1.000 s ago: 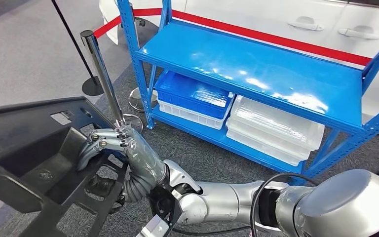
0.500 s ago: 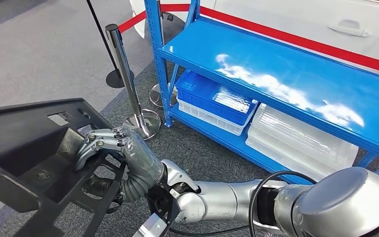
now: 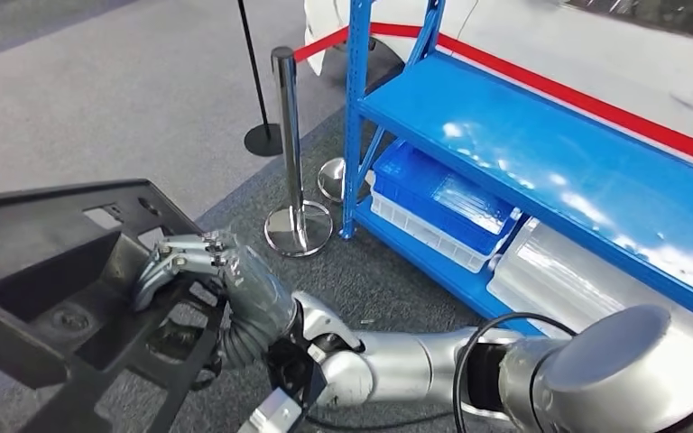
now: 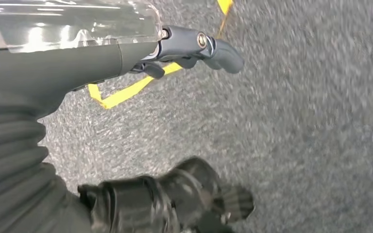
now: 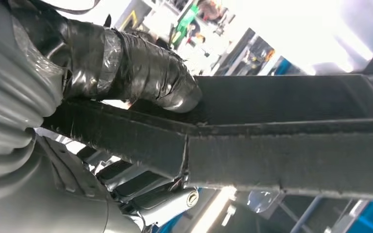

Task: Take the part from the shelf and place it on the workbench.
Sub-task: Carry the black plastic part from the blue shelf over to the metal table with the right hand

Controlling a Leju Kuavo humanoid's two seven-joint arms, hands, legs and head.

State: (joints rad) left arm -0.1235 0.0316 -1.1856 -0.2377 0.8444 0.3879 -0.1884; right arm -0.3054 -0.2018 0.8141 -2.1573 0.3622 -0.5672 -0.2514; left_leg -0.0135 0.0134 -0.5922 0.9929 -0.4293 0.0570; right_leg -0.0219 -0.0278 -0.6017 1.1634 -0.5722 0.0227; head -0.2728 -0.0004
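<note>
Head view: carry step in hand, by judgement. Part [image 3: 63, 289] off shelf [image 3: 541, 153], held low at left. Right hand [image 3: 194, 271] fingers curled over part's inner wall. Next: find table, set part down level.

Left wrist view: left hand [image 4: 194, 46] holds nothing, fingers apart, over carpet.

Right wrist view: thumb [image 5: 141, 73] pressed on part rim.

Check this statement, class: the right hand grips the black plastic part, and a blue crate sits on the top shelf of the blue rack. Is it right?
One detail is wrong. The blue crate sits on the lower shelf of the blue rack, under the bare top shelf, as the head view shows. The right hand does grip the black plastic part.
</note>
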